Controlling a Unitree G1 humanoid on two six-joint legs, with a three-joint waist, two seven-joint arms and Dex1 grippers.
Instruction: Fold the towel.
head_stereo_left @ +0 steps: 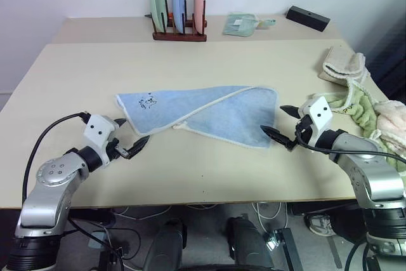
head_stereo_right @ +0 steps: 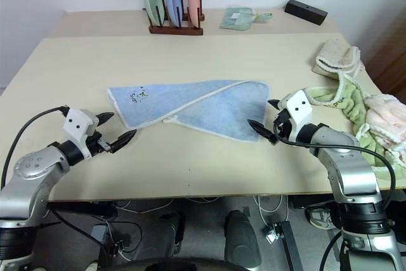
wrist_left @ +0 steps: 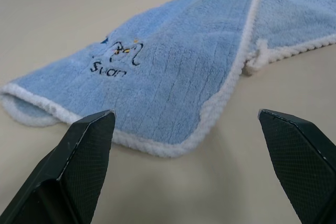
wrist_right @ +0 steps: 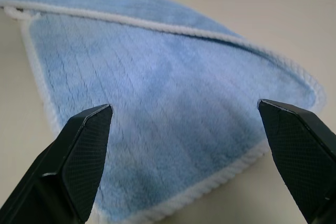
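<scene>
Beige laminate covered the table (head_stereo_left: 76,87), and the towel (head_stereo_left: 209,115) lay near its middle, already doubled over crookedly so one hemmed edge ran diagonally across the other layer. Soft, light terry like this would probably drape and sag when lifted, and slide easily on the smooth top; the whitish hem at the corners looked the surest place to pinch. Just off its left corner, the left gripper (head_stereo_left: 130,138) stood spread wide, empty and touching nothing. By the right corner, the right gripper (head_stereo_left: 281,122) likewise gaped, holding nothing.
</scene>
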